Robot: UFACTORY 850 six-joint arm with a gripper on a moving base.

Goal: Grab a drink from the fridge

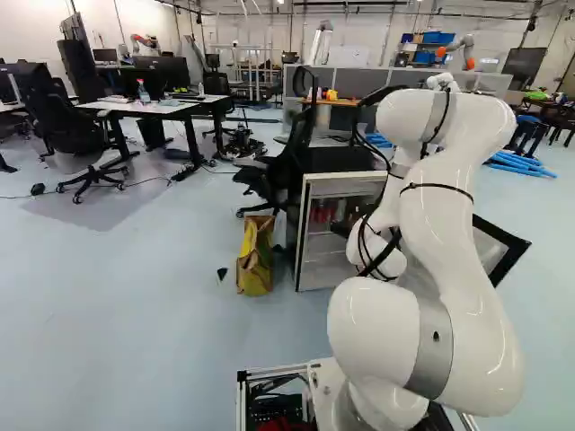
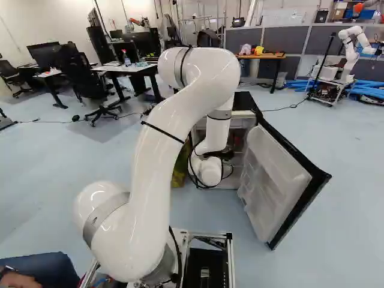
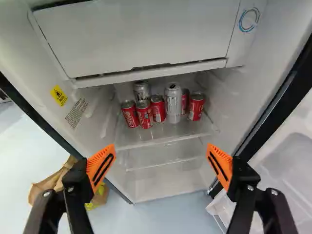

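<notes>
- So the fridge [image 1: 340, 278] is wide open, sitting on the floor just past the middle of the left base view.
- The white arm [image 2: 174, 138] reaches over toward it, with its wrist end low at the fridge's open front.
- The fridge door [image 2: 273, 186] is swung way out, on the right-hand side of the fridge in the right base view.
- Inside, there's a white freezer compartment [image 3: 136, 39] with its flap closed, and a clear shelf [image 3: 165, 134] below that.
- A yellow and brown bag [image 1: 255, 260] stands on the floor beside the fridge, on the side away from the door.
- The black gripper [image 1: 342, 227] is at the fridge opening. In the wrist view the gripper [image 3: 161, 155] has its two fingers spread well apart, orange pads [image 3: 101, 167] facing each other, nothing clamped.
- Drinks! Bunch of cans on that shelf: a tall silver can [image 3: 173, 103] next to some red cans [image 3: 144, 114], plus another silver can [image 3: 142, 90] behind the red ones. They're all ahead of the gripper, beyond the fingertips and lined up with the gap, none touching a finger.
- Tiny one: a yellow sticker [image 3: 59, 95] on the fridge's inner side wall.
</notes>
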